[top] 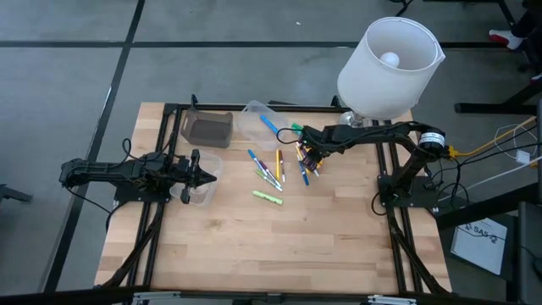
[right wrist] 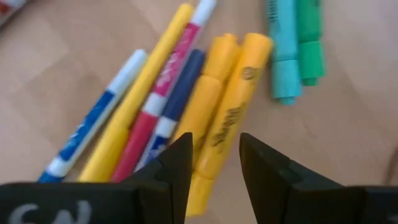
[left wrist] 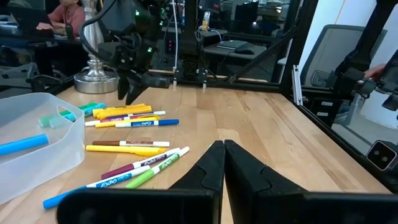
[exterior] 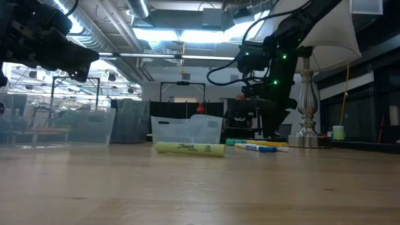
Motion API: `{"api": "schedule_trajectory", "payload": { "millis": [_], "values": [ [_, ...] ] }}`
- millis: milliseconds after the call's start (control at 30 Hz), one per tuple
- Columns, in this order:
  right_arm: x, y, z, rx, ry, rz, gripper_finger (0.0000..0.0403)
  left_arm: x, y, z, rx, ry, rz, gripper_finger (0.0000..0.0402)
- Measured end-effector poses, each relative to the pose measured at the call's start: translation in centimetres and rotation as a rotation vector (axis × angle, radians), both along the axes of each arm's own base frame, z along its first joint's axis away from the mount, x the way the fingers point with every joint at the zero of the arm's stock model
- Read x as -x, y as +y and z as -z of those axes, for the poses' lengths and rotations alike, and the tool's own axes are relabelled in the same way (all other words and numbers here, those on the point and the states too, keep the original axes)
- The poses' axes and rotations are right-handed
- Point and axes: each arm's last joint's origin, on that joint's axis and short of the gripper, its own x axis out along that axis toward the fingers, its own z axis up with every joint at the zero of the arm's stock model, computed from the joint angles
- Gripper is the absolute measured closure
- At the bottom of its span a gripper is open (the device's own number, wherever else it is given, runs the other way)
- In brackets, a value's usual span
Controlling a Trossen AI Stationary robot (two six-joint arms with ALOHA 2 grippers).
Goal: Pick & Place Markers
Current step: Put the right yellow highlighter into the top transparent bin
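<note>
Several markers lie flat on the wooden table: a pile of orange, yellow, blue and red ones (top: 305, 161), a loose group (top: 269, 169) to its left, and a yellow-green highlighter (top: 267, 196) nearer the front. My right gripper (right wrist: 214, 146) hangs open, slanting down over two orange highlighters (right wrist: 230, 106) in the pile, its fingers above them and apart from them. Teal and green markers (right wrist: 295, 43) lie just beyond. My left gripper (left wrist: 221, 146) is shut and level at the table's left, holding nothing.
A clear container (top: 258, 119) with a blue marker inside stands at the back, and a dark one (top: 206, 127) to its left. A clear container (top: 201, 188) sits under my left gripper. A lamp (top: 389, 68) stands at the back right.
</note>
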Motion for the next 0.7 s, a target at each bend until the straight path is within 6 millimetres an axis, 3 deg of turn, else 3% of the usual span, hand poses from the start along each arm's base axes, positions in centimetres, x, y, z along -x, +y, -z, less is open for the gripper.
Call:
{"api": "schedule_trajectory", "payload": {
  "millis": [267, 700],
  "values": [
    [0.2, 0.0, 0.2, -0.002, 0.009, 0.008, 0.0271, 0.0, 0.0, 0.0, 0.0, 0.0, 0.0, 0.0395],
    [1.3, 0.3, 2.6, 0.003, -0.002, 0.019, 0.0271, 0.0, 0.0, 0.0, 0.0, -0.001, 0.0, 0.0395]
  ]
}}
